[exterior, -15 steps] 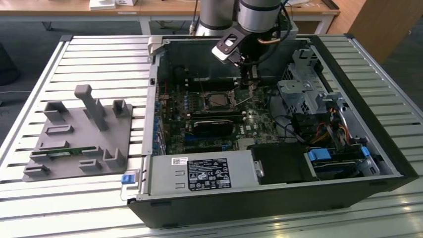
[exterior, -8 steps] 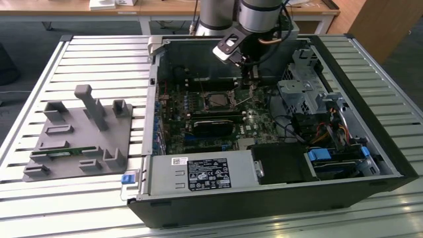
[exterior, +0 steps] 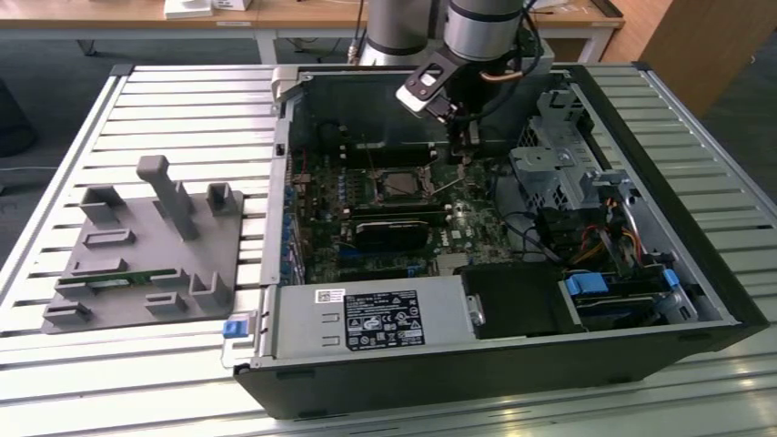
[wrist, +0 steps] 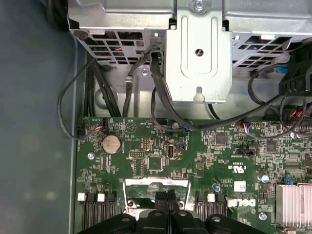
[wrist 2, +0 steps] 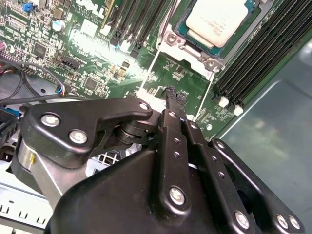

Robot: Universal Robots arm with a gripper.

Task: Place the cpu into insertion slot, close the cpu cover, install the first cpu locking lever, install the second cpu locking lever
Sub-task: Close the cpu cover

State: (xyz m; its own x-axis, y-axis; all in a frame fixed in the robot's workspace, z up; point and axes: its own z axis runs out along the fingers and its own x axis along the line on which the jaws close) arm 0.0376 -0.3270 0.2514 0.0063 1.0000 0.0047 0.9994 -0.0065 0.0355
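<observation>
Arm [exterior: 481, 27] pointing down, claw [wrist 2: 174, 95] pinched, nr cpu [wrist 2: 215, 18]

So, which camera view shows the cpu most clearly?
The second wrist view: the cpu is close, its silver-grey top plain inside the metal frame. The exterior view shows the cpu as a small, distant square. The first wrist view shows the frame's edge beyond the tool.

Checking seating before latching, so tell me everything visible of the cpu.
The cpu is a flat square chip with a pale silver-grey metal top, rounded corners and a thin green edge. It lies flat in the insertion slot, a silvery metal frame bordering it. The picture's edge cuts off part of it. The hand hangs nearby, not touching it.
</observation>
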